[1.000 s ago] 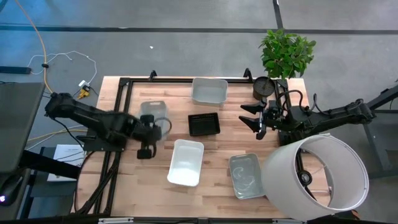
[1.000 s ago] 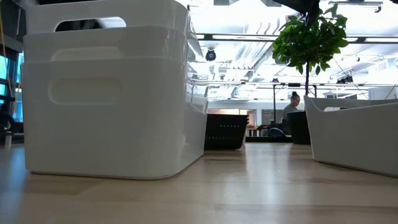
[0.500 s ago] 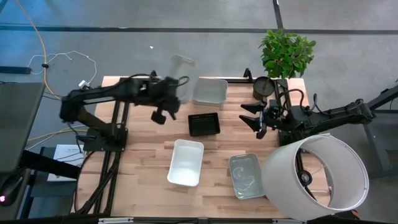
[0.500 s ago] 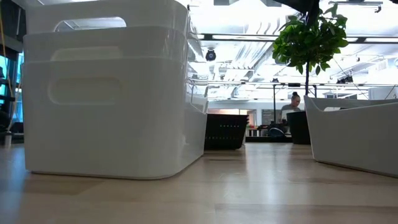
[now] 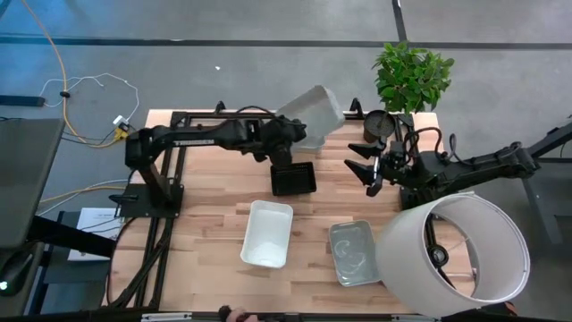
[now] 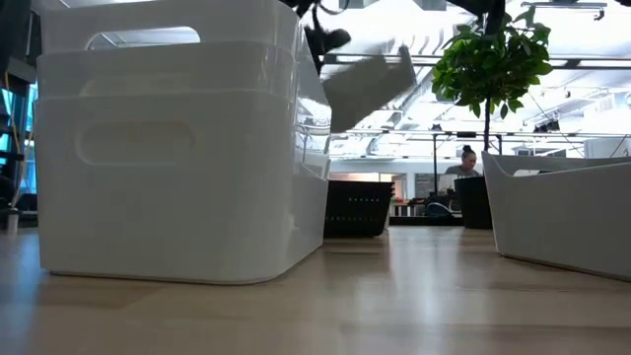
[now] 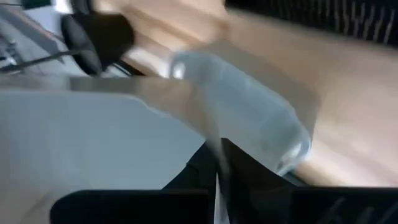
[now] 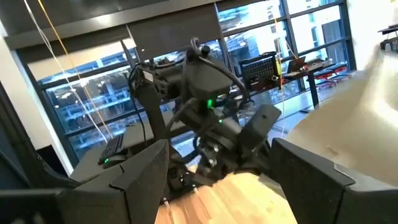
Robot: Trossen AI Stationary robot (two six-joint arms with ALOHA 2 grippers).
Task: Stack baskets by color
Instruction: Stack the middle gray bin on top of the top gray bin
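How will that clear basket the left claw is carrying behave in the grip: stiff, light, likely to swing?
The clear basket probably stays stiff: it keeps its boxy shape though the left claw pinches just one wall. It seems light, held high and tilted from one edge. An edge grip like that could let it pivot or slip, so move gently.

i see a translucent grey basket (image 5: 315, 109) tilted in the air over the table's far edge, a black mesh basket (image 5: 293, 179) mid-table, a white basket (image 5: 267, 233) and another clear basket (image 5: 354, 253) nearer.
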